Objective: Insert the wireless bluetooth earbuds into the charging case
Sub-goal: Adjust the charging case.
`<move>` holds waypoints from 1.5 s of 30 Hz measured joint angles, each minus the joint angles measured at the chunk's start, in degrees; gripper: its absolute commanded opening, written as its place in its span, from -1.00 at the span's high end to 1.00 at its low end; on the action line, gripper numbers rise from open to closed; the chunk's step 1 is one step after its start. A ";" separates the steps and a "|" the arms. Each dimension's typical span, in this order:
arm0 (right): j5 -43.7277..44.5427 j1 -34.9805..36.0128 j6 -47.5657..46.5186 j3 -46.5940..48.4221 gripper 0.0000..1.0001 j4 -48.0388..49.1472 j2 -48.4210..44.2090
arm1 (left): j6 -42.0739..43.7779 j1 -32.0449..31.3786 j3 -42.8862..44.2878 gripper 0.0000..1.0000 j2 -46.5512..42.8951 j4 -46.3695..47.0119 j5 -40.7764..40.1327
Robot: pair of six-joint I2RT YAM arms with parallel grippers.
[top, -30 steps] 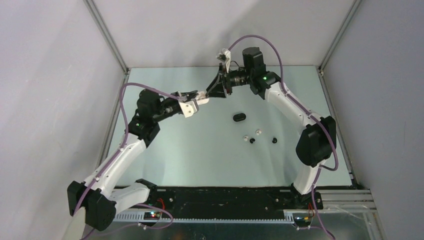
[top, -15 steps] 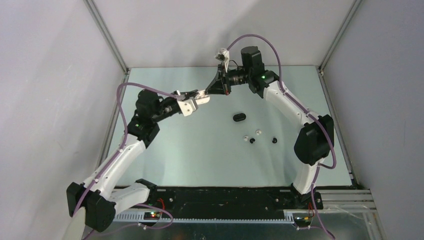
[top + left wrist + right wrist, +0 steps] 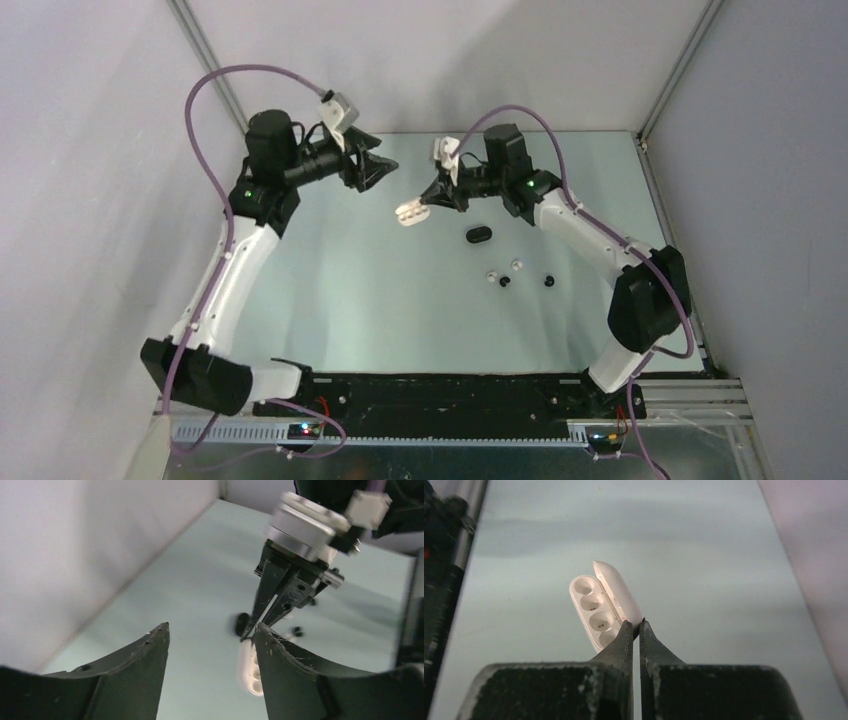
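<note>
Right wrist view: the right gripper (image 3: 635, 627) has its fingers nearly together, pinching one end of the white case (image 3: 599, 605). The case hangs clear above the table (image 3: 724, 580) with its lid swung open, and the round wells in its tray show nothing in them.

From the top view, the right arm (image 3: 590, 225) reaches from its base toward the far middle of the table (image 3: 350, 300), its wrist turned left, so the white case (image 3: 410, 213) sticks out from the right gripper (image 3: 425, 203) toward the left arm (image 3: 235, 260). That arm stands tall along the left wall, its forearm level and pointing right. The left gripper (image 3: 375, 165) is spread wide, holds nothing, and sits apart from the case.

The left wrist view shows its two fingers (image 3: 145, 655) well separated, aimed to one side of the case.

The earbuds (image 3: 518, 263), two white and two black, lie loose on the table, just nearer than the closed black case (image 3: 479, 234).
</note>
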 measured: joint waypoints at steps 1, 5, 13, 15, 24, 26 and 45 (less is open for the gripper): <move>1.18 0.13 -2.34 -2.36 1.00 1.07 -1.31 | -2.49 0.87 1.40 -0.30 1.25 -1.09 1.95; 4.92 1.18 -9.42 -7.69 1.00 4.55 -4.11 | -11.19 2.75 3.89 -0.35 7.06 -5.53 9.60; 8.74 3.02 -13.81 -7.85 1.00 12.46 -4.15 | -14.49 2.80 1.16 -0.31 11.43 -11.63 12.85; 9.11 3.37 -14.32 -7.85 1.00 13.22 -4.15 | -14.38 2.80 0.74 -0.25 11.41 -11.72 12.79; 9.60 4.09 -15.74 -7.85 1.00 13.77 -4.20 | -12.81 2.80 0.50 -0.03 11.41 -12.15 11.78; 9.62 4.15 -15.74 -7.85 1.00 13.79 -4.20 | -12.00 2.80 0.50 0.05 11.41 -12.26 11.45; 10.03 4.31 -15.69 -7.85 1.00 13.81 -4.20 | -8.94 2.80 0.50 0.11 11.76 -13.64 10.86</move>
